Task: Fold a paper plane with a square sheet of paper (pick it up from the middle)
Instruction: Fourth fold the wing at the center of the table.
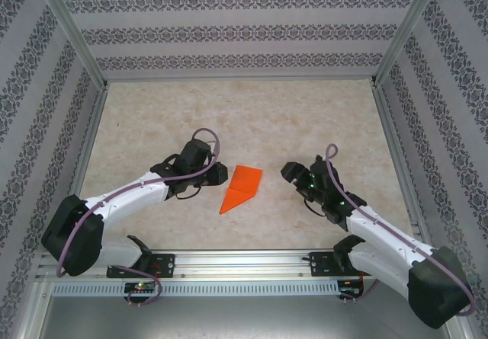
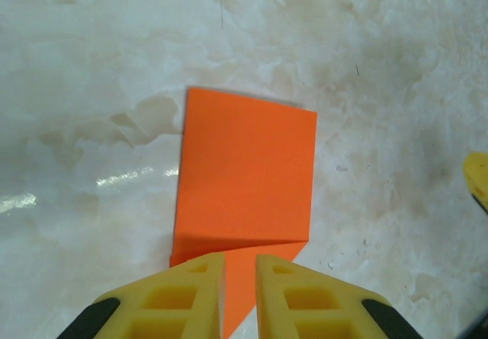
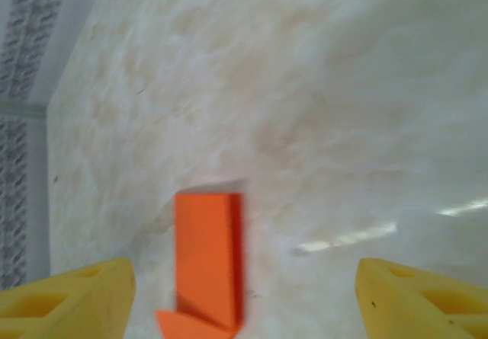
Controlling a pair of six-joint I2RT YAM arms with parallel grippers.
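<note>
Now the part-folded orange paper (image 1: 242, 187) lies flat mid-table (image 1: 229, 110). The left gripper (image 1: 223, 174) sits at its nine o'clock, jaws barely parted. The right gripper (image 1: 288, 173), at three o'clock, is spread wide.

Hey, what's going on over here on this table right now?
Two robot arms are folding an orange paper sheet into a plane. The partly folded sheet lies flat on the table between them. The left gripper sits at its edge, fingers nearly together; whether it grips is unclear. The right gripper hovers wide open, apart from it.
</note>
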